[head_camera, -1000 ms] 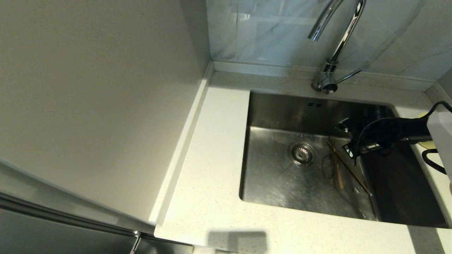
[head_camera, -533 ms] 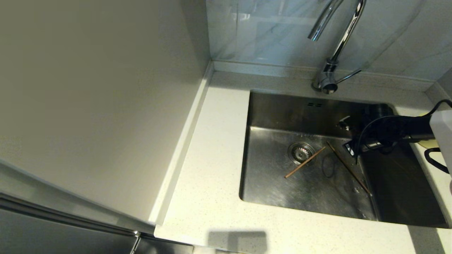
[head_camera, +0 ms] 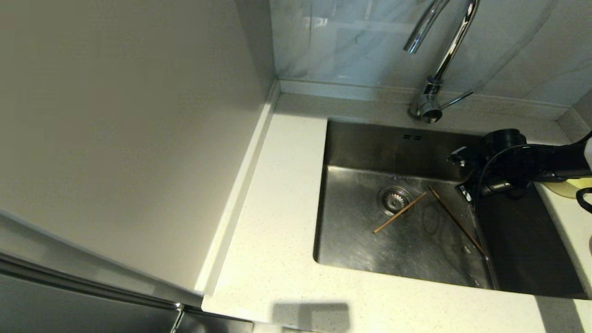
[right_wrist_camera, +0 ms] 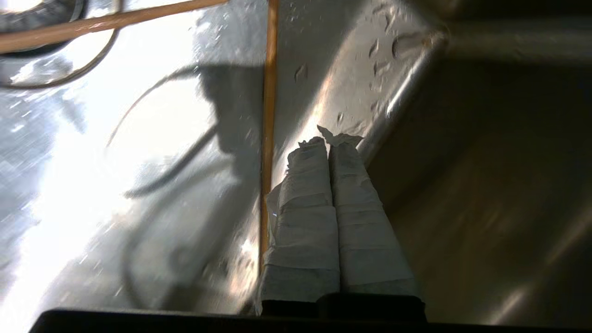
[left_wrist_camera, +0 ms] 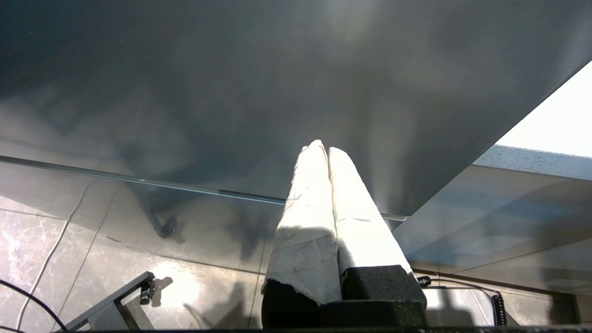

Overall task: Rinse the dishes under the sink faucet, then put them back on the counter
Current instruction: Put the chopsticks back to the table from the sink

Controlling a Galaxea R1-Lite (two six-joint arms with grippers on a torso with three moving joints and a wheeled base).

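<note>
Two brown chopsticks lie apart on the floor of the steel sink [head_camera: 365, 249]. One chopstick [head_camera: 400, 212] rests slantwise beside the drain [head_camera: 394, 200]; the other chopstick [head_camera: 455, 219] runs along the basin's right side. My right gripper [head_camera: 466, 194] hangs low in the sink's right part, shut and empty [right_wrist_camera: 327, 141], just beside that second chopstick [right_wrist_camera: 268, 115] and not touching it. A pale-yellow bowl [head_camera: 562, 188] sits on the counter right of the sink, mostly hidden by my arm. The pink bowl is out of view. The faucet [head_camera: 444, 55] stands behind the sink.
The speckled counter [head_camera: 277, 208] spreads left of and in front of the sink, bounded on the left by a tall plain panel [head_camera: 129, 138]. The faucet's side lever [head_camera: 455, 99] points right. My left gripper [left_wrist_camera: 322, 147] is parked below counter level, facing a dark cabinet front.
One chopstick has slid left from beside the other and now lies by the drain. My right arm has risen a little, still shut.
</note>
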